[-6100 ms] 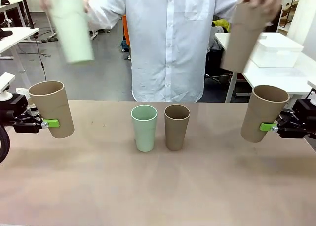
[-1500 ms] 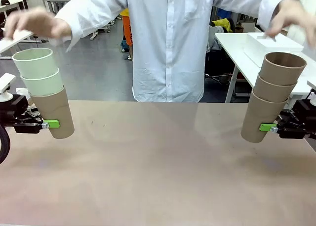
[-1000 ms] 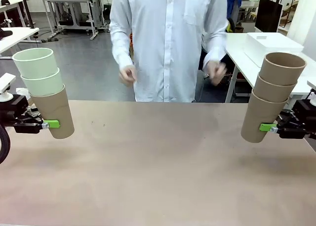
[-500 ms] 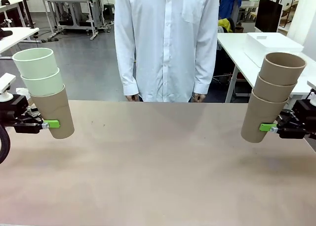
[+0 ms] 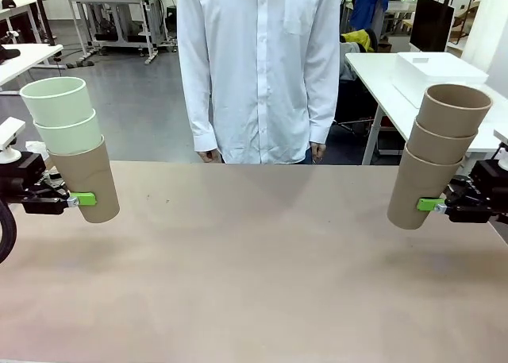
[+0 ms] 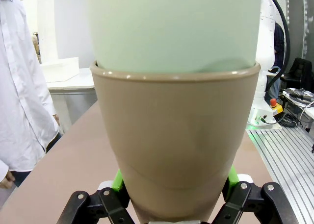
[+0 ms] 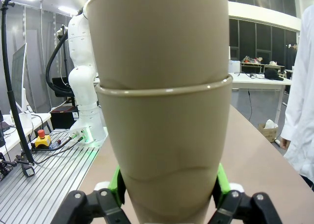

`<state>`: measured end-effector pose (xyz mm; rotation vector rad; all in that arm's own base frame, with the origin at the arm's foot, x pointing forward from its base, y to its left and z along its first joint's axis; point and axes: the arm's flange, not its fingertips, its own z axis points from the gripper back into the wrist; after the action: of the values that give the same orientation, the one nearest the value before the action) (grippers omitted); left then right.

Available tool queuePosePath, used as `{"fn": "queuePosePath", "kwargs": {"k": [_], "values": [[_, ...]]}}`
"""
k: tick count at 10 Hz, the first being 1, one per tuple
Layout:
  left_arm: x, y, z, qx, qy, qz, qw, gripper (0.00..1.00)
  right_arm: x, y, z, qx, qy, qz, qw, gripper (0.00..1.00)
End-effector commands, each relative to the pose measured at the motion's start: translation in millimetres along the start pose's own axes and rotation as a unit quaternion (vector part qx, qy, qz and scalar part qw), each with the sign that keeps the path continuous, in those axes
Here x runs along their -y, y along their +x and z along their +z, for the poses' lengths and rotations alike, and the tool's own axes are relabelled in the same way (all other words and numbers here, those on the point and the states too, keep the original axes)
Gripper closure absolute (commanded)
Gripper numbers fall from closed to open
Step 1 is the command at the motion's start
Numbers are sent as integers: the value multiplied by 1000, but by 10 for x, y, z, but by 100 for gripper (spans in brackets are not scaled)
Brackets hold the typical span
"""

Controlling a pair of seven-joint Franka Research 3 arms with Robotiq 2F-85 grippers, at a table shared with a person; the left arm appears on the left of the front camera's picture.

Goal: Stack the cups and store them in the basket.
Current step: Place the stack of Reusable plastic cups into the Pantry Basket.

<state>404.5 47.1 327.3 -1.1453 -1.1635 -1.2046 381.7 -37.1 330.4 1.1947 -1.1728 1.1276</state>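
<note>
Left stack point(image 5: 74, 152): three cups nested, mouths up. The left base cup point(image 5: 89, 184), tan-brown, holds the lower mint cup point(image 5: 70, 134), which in turn holds the upper mint cup point(image 5: 57, 101). Each inner cup stands proud of the rim below it. The left pincer point(image 5: 82, 198) is clamped on the left base cup near its foot, with green pads point(image 6: 117, 177) pressed to opposite sides of the wall. Right stack point(image 5: 435, 160): three tan-brown cups nested the same way, with the right base cup point(image 5: 413, 192) carrying the middle cup point(image 5: 438, 143) and the top cup point(image 5: 454, 109). The right pincer point(image 5: 432, 205) is clamped on the right base cup near its foot. Each stack's long axis runs near vertical and tilts outward at the top, the left stack toward the robot's left and the right stack toward its right. The left stack sits over the left end of the bench point(image 5: 254, 276), the right stack over the right end, well apart. The bench surface is matte tan-brown. A person point(image 5: 258, 69) in a white shirt stands at the far edge, arms hanging. Behind lie a grey floor and white work tables. A white rectangular container point(image 5: 436, 71) rests on one table behind the right stack; it may be the basket, but the view does not confirm this.
</note>
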Motion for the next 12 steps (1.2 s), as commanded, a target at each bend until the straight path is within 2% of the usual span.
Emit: {"fn": "queuePosePath", "kwargs": {"k": [1, 12], "values": [[-10, 50, 4, 4, -1, -5, 1000, 16, 6, 45, -5, 3, -2, 3, 1000, 15], [-10, 50, 4, 4, -1, -5, 1000, 16, 6, 45, -5, 3, -2, 3, 1000, 15]]}}
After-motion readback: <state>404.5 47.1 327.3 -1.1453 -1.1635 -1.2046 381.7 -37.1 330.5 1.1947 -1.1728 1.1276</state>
